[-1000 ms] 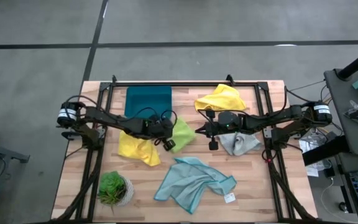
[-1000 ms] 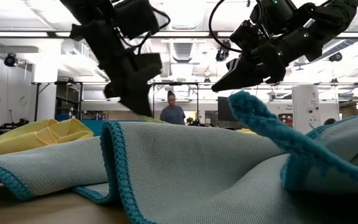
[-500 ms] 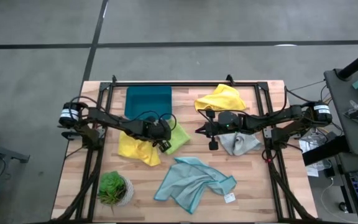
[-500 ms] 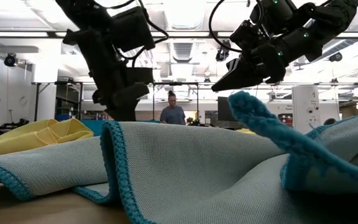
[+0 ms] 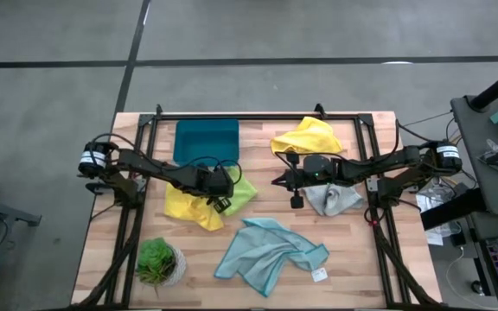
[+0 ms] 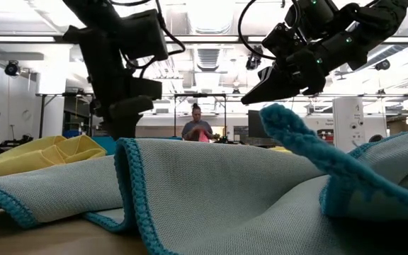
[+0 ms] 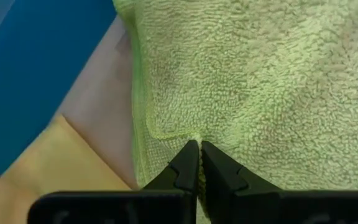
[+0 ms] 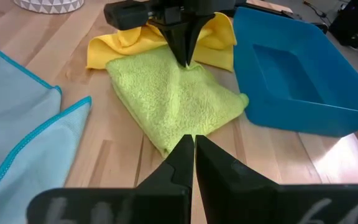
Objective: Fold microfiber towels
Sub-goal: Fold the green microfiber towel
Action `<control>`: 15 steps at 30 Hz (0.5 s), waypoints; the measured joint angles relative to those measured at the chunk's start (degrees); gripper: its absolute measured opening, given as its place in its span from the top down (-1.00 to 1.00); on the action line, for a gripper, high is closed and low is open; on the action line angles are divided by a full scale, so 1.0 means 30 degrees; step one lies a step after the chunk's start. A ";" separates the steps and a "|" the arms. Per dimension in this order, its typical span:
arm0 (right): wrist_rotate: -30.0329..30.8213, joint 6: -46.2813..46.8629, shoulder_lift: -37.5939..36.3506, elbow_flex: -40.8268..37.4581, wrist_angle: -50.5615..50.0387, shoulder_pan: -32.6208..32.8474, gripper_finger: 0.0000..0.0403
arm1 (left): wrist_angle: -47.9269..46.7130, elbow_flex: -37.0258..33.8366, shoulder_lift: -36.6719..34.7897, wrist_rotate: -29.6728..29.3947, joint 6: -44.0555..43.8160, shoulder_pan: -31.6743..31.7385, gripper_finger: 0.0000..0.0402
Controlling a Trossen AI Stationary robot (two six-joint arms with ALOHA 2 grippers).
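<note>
The lime green towel lies fairly flat on the table's middle; it also shows in the right wrist view. My left gripper stands at its left edge, shut on it. My right gripper is shut and empty above the table, just right of the lime towel. One yellow towel lies under my left arm and the other at the far side. The pale grey towel lies under my right arm. The light blue towel lies crumpled at the near side. My left gripper pinches the lime green towel's edge between its two shut fingertips, and the hem puckers inward there. The fingers come from above, pointing down. The towel lies on the table; one layer or several, I cannot tell.
A teal tray stands at the far left, close beside the lime towel. A small potted plant stands at the near left corner. Bare wood shows between the lime and light blue towels. A person stands in the room behind.
My left gripper has gone toward the table's left edge, staying shut, and the lime green towel has slid along the table with it, nearer the yellow towel. My right arm has kept still.
</note>
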 joint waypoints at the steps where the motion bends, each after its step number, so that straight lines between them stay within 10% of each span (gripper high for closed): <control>1: 0.0000 0.0002 0.0000 0.0006 0.0000 0.0000 0.96 | -0.0226 0.0000 0.0000 0.0013 -0.0244 0.0000 0.97; 15: 0.0000 0.0027 0.0000 0.0000 0.0000 0.0000 0.96 | -0.0735 -0.0036 0.0007 0.0023 -0.1477 0.0015 0.53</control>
